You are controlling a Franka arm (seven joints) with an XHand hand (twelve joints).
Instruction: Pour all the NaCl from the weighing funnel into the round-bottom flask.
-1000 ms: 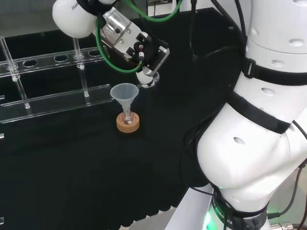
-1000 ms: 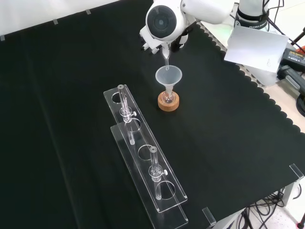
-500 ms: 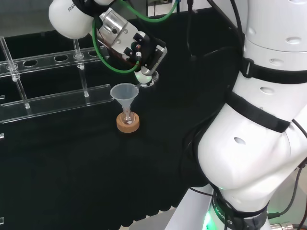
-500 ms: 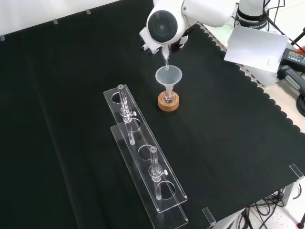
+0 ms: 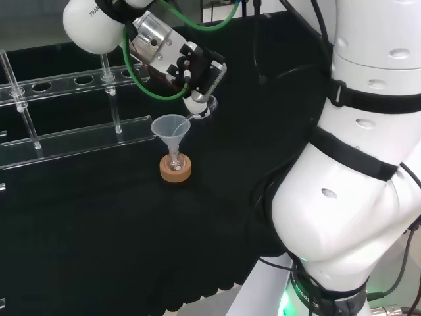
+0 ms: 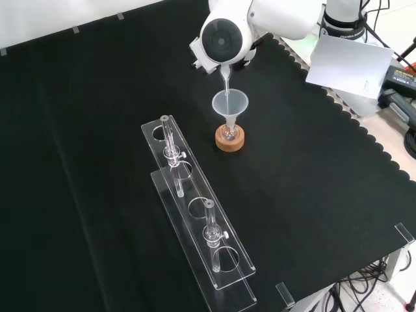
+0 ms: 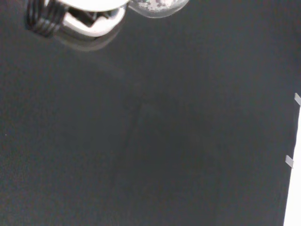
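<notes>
1. The weighing funnel (image 5: pixel 202 108) is a small clear glass piece up in the hand (image 5: pixel 196 72). It's tipped so its thin stem (image 6: pixel 227 80) slants down into the mouth of the plastic funnel (image 5: pixel 171 127) below. In the wrist view you can see its rounded bowl (image 7: pixel 157 5) with some whitish grains in it.

2. The hand is curled around that glass piece, pinching it at the fingertips (image 5: pixel 195 104). In the head view it sits just up and right of the plastic funnel's rim.

3. The plastic funnel is upright with its spout stuck in the neck of the little round flask (image 6: pixel 228 133), and the flask sits in a cork ring (image 5: pixel 175 168) on the black cloth (image 6: pixel 312 169). Can't really tell how much is in the flask, it's too small and clear.

4. Further out there's a clear plastic rack (image 6: pixel 198 214) with round holes. In the front view it runs down and left of the flask, well apart from it, with a couple of glass tubes (image 6: pixel 170 153) standing in it.

5. Over at the far right in the front view there's a white sheet (image 6: pixel 348 62) lying off the cloth's edge.
</notes>
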